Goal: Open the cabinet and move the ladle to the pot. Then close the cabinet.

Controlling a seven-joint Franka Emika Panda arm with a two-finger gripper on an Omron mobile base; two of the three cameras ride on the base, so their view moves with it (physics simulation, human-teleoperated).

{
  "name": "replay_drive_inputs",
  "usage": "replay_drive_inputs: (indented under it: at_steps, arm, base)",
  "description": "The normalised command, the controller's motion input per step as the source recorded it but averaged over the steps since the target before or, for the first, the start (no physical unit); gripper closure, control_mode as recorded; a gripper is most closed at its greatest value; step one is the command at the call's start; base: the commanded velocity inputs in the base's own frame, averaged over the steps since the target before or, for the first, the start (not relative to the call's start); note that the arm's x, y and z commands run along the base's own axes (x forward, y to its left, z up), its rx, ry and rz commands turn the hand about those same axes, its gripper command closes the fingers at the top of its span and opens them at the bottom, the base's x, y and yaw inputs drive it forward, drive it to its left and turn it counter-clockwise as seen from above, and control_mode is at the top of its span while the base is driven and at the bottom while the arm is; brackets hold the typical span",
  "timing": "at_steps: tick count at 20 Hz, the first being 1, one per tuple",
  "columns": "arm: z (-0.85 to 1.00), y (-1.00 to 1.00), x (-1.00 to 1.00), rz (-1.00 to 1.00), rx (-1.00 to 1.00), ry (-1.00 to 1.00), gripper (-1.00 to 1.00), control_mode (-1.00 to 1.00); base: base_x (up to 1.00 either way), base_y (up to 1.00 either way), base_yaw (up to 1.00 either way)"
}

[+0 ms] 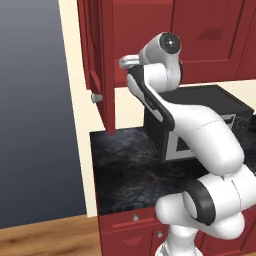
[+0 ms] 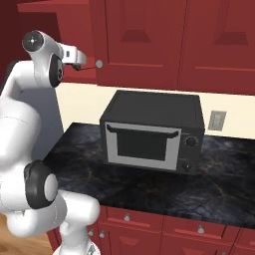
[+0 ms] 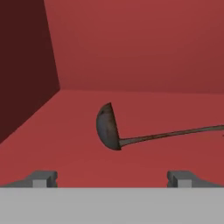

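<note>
Gripper point(image 3: 112, 178) jaws spread wide, holding nothing, facing the ladle point(image 3: 114, 129) lying on the cabinet point(image 3: 131, 52) floor (bowl leftward, handle running right), bare shelf all around.

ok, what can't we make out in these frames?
- Ladle: the handle's far end runs off the hand view's right edge.
- Cabinet inside: in the left base view the open door, seen edge-on, and the arm hide the shelf.
- End effector: open; in the hand view just its tips rise above the bottom edge.

No readable text, label, brand or number appears on anything.
</note>
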Motion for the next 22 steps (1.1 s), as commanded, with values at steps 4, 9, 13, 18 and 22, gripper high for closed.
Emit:
replay_drive_inputs:
  at_steps: [4,9,13,18,22]
  arm:
    - [-0.06,0.11,0.52,0.0,0.0,0.0,-1.0,-1.0]
    - [-0.17,0.06,0.46,0.0,0.0,0.03,-1.0,-1.0]
    - [-0.23,0.0,0.4,0.0,0.0,0.05,-1.0,-1.0]
    - [-0.23,0.01,0.36,0.0,0.0,0.05,-1.0,-1.0]
    - [-0.2,0.02,0.29,0.0,-0.01,0.01,1.0,-1.0]
  base:
    - [0.0,0.0,0.0]
    - [0.0,0.0,0.0]
    - [0.0,0.0,0.0]
    - [0.0,0.0,0.0]
    - [0.0,0.0,0.0]
